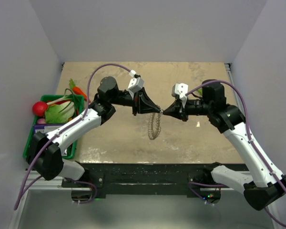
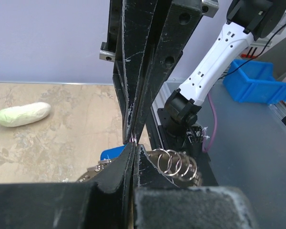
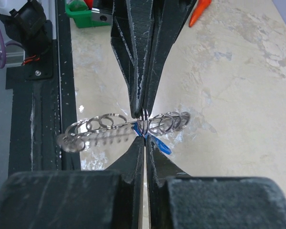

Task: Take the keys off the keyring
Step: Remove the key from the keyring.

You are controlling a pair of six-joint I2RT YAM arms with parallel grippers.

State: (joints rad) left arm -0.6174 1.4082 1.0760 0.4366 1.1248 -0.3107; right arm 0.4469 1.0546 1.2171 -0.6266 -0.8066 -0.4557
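Above the middle of the table my two grippers meet tip to tip. The keyring [image 1: 155, 126], a grey loop of linked metal rings, hangs below them. My left gripper [image 1: 158, 110] is shut, with a ring of the keyring [image 3: 109, 123] pinched at its fingertips [image 3: 144, 112]. My right gripper [image 1: 165, 112] is shut too. The blue head of the key [image 3: 160, 144] shows on both sides of its tips, so it seems clamped on the key. In the left wrist view the rings [image 2: 177, 162] and the blue key head [image 2: 113, 152] lie behind my left gripper [image 2: 133, 144].
A green basket [image 1: 33, 138] with vegetables stands at the table's left edge, with a red ball [image 1: 39, 108] in it and a carrot [image 1: 78, 90] by it. A white radish [image 2: 24, 114] lies on the table. A blue bin [image 2: 257, 86] sits off the table beyond the black front rail [image 1: 143, 174].
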